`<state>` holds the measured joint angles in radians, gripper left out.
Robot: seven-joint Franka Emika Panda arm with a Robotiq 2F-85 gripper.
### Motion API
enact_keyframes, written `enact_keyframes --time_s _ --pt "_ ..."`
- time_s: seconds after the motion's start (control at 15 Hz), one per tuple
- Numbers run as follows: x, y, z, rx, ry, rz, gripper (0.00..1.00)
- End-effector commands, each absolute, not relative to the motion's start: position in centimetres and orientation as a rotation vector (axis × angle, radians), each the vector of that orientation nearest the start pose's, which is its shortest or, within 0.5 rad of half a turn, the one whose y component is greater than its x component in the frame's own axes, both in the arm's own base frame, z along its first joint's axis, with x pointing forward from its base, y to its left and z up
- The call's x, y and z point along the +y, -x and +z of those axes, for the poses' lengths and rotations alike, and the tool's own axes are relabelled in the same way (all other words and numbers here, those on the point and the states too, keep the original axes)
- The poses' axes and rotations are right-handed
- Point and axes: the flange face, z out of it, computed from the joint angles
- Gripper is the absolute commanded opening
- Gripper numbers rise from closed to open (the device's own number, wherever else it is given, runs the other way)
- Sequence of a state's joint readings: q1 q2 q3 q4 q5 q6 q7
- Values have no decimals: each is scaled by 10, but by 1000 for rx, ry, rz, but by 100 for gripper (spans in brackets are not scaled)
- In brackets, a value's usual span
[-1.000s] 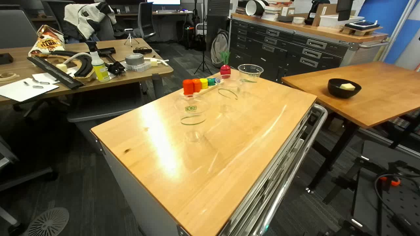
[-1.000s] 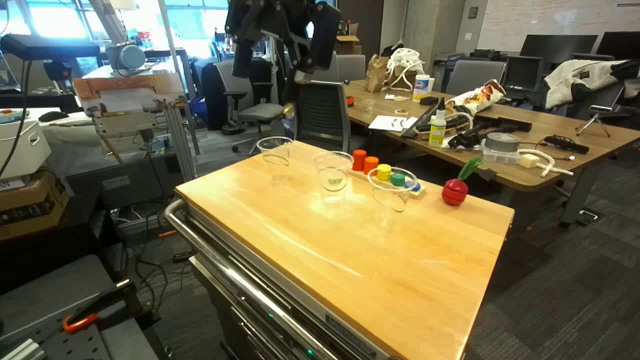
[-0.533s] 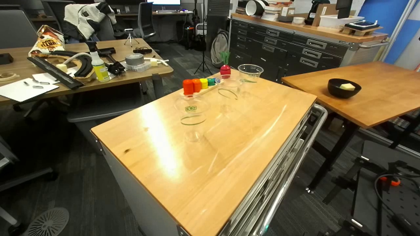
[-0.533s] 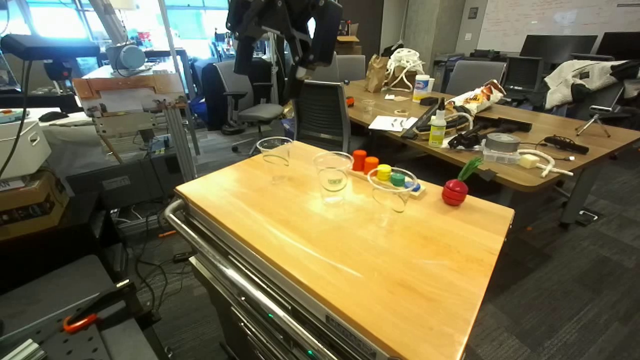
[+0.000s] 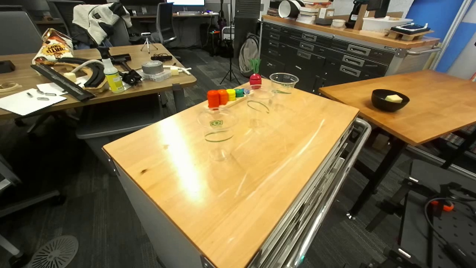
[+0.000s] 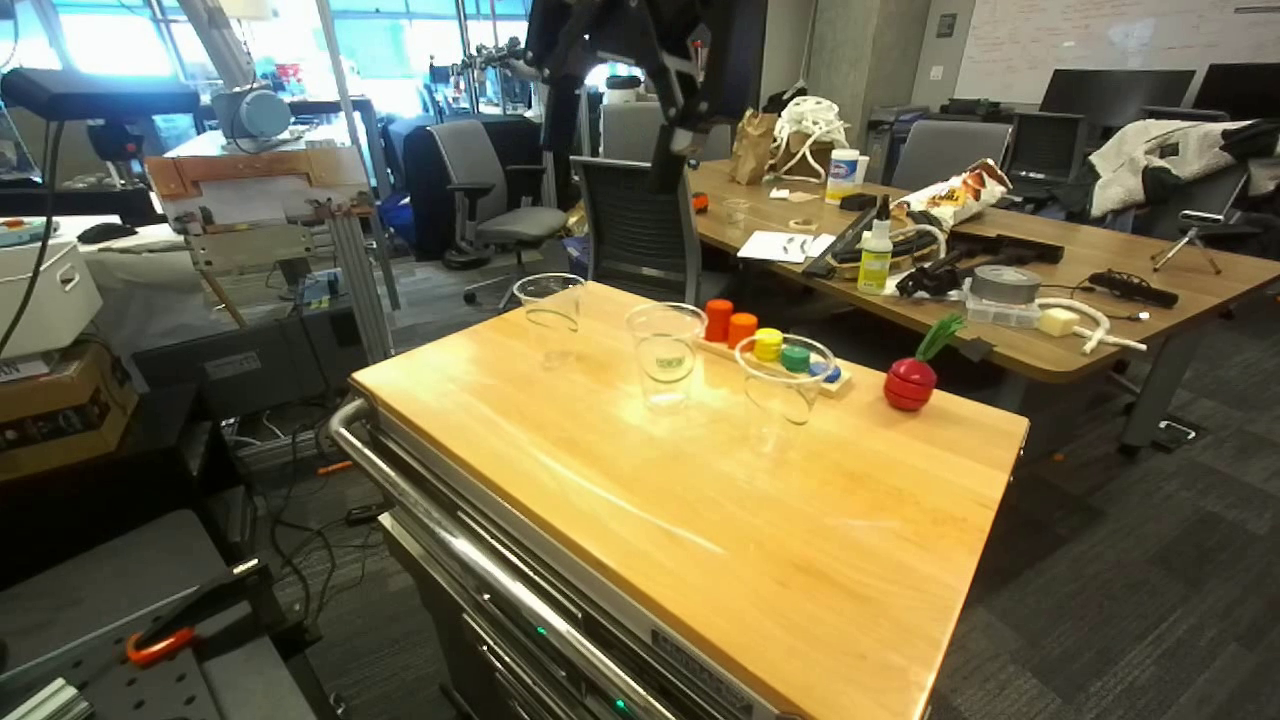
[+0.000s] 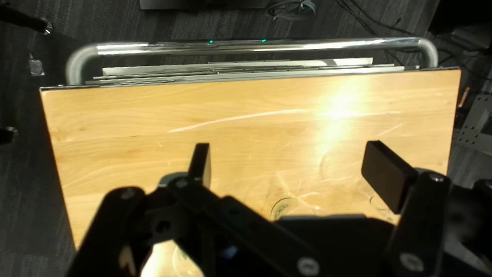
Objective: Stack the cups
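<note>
Cups [image 6: 666, 350], three, clear plastic, tapering, mouths up; set on the bench [image 6: 640, 520] in a loose line, as an exterior view has it: left cup [image 6: 551, 318] at the far left, middle cup [image 6: 668, 366] bearing green print, right cup [image 6: 785, 396] on the near side of a row of coloured blocks [image 5: 231, 95]; all apart, none nested, so stacking looks not yet begun; upright stance presumably meant to let one cup drop into the next, gaps perhaps there to allow a grip on each wall; tool [image 7: 289, 163], one, black, jaws spread wide in the wrist view, holding nothing; hangs well above the rims, a height that likely suits choosing a cup and descending without tipping its neighbours; red radish-like item [image 6: 910, 385], one, green-topped, far right; it and the blocks sit along the far edge, probably placed there to leave working room, and seem to have no part in the task.
</note>
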<state>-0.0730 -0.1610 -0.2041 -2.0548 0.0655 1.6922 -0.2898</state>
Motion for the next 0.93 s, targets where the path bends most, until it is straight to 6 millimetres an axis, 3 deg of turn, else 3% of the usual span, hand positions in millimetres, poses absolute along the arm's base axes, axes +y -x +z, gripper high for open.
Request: enact_keyframes --time_s 0.0,0.27,0.87 --pt "-159 -504 499 143 3010 189 100" --pt "-169 -543 486 248 3009 139 100" --pt "-174 -617 436 200 3089 39 100"
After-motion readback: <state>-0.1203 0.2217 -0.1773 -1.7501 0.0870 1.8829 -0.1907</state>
